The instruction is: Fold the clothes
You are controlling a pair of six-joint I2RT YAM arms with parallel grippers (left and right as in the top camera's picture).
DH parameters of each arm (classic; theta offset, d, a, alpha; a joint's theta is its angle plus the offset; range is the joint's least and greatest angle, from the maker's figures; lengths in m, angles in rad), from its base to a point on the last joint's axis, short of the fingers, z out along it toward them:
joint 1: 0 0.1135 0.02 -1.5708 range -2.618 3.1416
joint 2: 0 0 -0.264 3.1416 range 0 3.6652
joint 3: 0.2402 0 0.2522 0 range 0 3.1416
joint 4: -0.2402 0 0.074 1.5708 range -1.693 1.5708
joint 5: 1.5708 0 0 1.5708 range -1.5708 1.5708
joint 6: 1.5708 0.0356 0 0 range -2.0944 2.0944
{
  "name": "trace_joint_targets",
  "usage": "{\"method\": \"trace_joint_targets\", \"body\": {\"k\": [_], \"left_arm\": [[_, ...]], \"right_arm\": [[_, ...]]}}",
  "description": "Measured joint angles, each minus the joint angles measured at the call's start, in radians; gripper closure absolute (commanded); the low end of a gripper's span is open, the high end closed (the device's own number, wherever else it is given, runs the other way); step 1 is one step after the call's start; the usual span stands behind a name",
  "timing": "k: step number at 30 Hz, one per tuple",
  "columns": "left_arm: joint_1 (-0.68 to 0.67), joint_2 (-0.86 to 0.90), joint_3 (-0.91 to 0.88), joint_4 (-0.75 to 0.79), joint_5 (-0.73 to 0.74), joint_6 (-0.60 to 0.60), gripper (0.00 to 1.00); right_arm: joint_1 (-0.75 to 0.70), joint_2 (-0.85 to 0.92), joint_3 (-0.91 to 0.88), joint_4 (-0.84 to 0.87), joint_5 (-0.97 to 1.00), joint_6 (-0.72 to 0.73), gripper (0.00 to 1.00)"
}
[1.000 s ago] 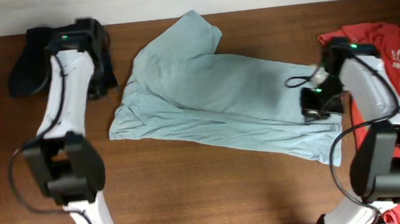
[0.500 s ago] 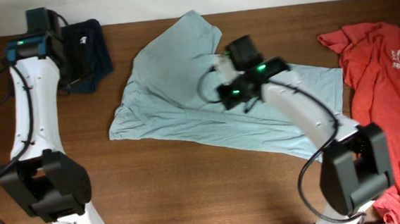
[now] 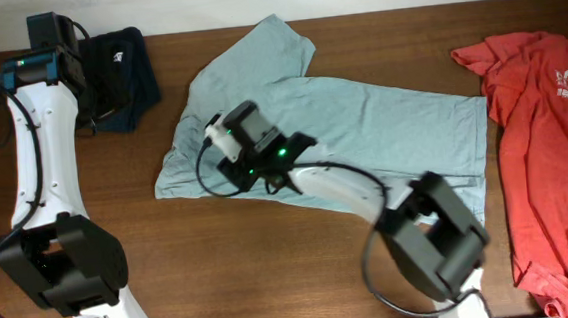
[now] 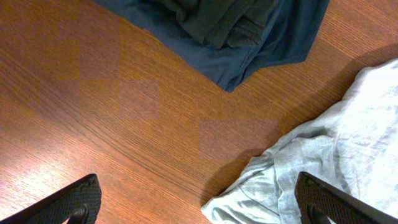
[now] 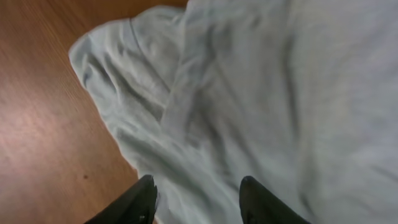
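While the right jaws hang half-spread and empty just over the pale blue-grey T-shirt [image 5: 261, 93], the step in hand looks to be picking a fresh hold on its rumpled end for the next fold. That shirt lies on the table [image 3: 272, 280] directly beneath and ahead of the right jaws. Its bunched edge [image 5: 106, 62] is ahead and off to one side of them, where the cloth meets bare wood. A good grip would likely go on that edge rather than on the smooth middle — lower until one finger slides under the roll from the table side, then close so the whole thickness lifts together. The left jaws stand spread wide, holding nothing, over bare wood. The shirt's nearest corner [image 4: 273, 180] sits just beside one of their fingers, and a dark navy garment [image 4: 249, 31] lies ahead of them, apart from the shirt. Bringing them onto that corner would let both ends rise evenly — a one-sided lift would probably drag and skew soft cotton. The coral-red T-shirt [image 3: 548, 140] lies well away from both pairs of jaws, not touched by either.
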Motion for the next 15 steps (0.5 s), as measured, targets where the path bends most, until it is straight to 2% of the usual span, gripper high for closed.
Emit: {"method": "trace_joint_targets", "body": {"k": [5,15], "left_arm": [[0.000,0.000,0.000,0.000,0.003,0.000,0.01],[0.000,0.000,0.000,0.000,0.003,0.000,0.01]], "right_arm": [[0.011,0.089,0.000,0.100,0.008,-0.003,0.46],[0.013,0.115,0.000,0.132,0.050,-0.025,0.39]]}}
